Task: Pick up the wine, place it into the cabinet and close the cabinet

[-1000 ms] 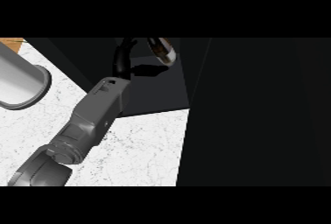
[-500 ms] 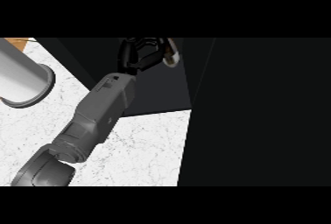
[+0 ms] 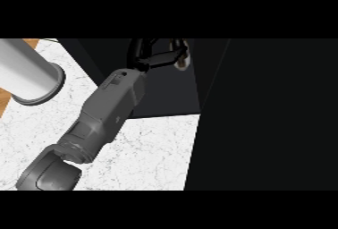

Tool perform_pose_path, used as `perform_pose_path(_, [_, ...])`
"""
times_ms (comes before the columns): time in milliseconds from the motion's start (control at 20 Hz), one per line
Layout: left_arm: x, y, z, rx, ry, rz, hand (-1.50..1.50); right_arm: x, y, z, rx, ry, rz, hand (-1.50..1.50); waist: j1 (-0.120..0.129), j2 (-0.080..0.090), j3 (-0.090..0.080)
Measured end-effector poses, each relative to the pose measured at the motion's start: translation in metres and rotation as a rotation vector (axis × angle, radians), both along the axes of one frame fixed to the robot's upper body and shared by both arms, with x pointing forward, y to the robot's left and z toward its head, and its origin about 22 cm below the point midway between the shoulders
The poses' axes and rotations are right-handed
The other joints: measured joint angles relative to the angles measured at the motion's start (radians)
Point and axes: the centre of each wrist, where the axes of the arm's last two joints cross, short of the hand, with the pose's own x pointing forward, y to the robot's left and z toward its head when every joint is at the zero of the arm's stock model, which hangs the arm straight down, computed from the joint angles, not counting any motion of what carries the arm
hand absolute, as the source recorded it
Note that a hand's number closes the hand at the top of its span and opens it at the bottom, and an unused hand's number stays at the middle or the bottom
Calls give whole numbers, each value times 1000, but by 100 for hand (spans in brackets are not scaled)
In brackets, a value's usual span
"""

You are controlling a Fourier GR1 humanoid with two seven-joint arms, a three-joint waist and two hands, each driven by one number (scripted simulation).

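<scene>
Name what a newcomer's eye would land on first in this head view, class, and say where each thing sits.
First comes the grey forearm slanting from the lower left up to the top centre, where its black hand curls round something pale that cannot be told, against the dark cabinet filling the right half. Next is the grey cylinder at the upper left of the white marble counter.

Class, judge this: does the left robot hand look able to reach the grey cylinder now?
Probably not yet: the left robot hand is inside the dark cabinet, curled round the wine bottle; the grey cylinder stands apart on the counter, unblocked.
</scene>
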Motion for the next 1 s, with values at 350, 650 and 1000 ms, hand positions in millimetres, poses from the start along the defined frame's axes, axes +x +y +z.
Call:
perform_pose_path(350, [-4,-12,-2,-30,14,-40,-150,-3,-1,0,-4,28,-21,-150,23,-12,0])
perform_pose_path(650, [-11,-12,-11,-68,18,-84,-150,-6,-6,-2,-27,34,-43,-150,30,-21,0])
perform_pose_path(1000, [-30,-7,-36,-144,43,-166,-150,-3,-11,-1,-48,26,-73,-150,51,-29,1])
